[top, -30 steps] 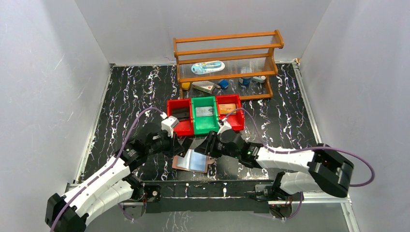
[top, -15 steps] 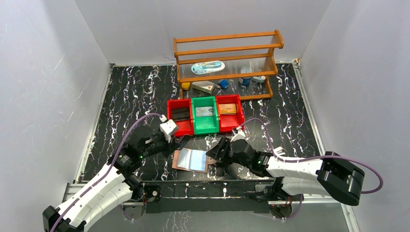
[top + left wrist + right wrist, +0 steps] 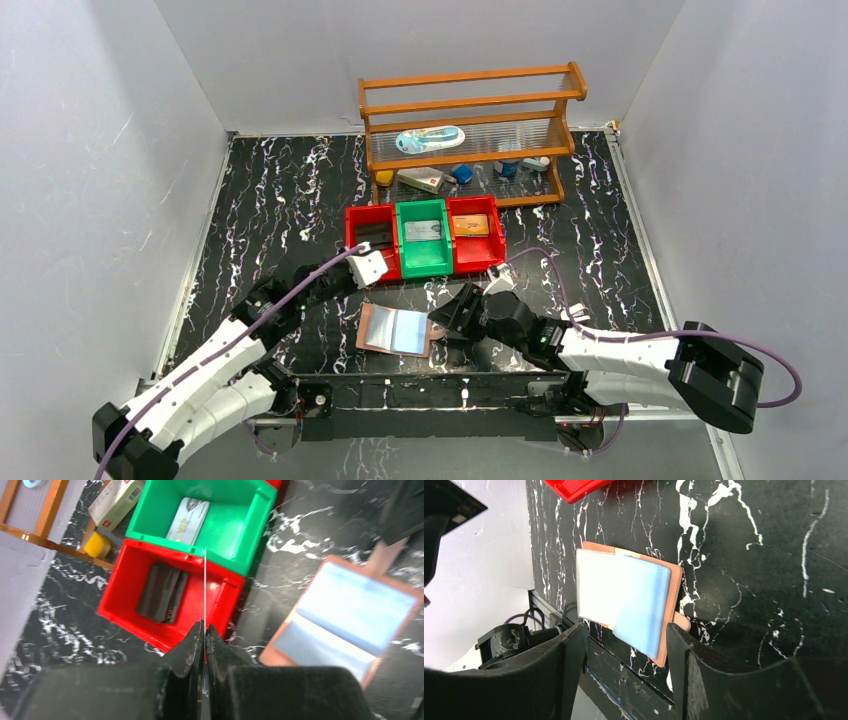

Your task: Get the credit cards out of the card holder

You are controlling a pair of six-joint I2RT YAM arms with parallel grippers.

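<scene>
The card holder (image 3: pixel 398 331) lies open and flat near the table's front edge, its clear silvery-blue sleeves up; it also shows in the left wrist view (image 3: pixel 345 615) and the right wrist view (image 3: pixel 624 597). My left gripper (image 3: pixel 383 270) is shut on a thin credit card (image 3: pixel 205 580), seen edge-on, over the near right corner of the left red bin (image 3: pixel 125 610). Black cards (image 3: pixel 162 592) lie in that bin. A silver-grey card (image 3: pixel 188 514) lies in the green bin (image 3: pixel 235 530). An orange card (image 3: pixel 471 225) lies in the right red bin (image 3: pixel 480 258). My right gripper (image 3: pixel 624 635) is open and empty, just right of the holder.
A wooden rack (image 3: pixel 470 95) with several small items stands behind the bins. Grey walls close in the left, right and back. The holder's snap tab (image 3: pixel 681 622) sits beside my right gripper's finger. A metal rail runs along the front edge.
My left gripper has moved from the card holder up toward the left red bin with the card in it. My right gripper has drawn back to the holder's right side.
</scene>
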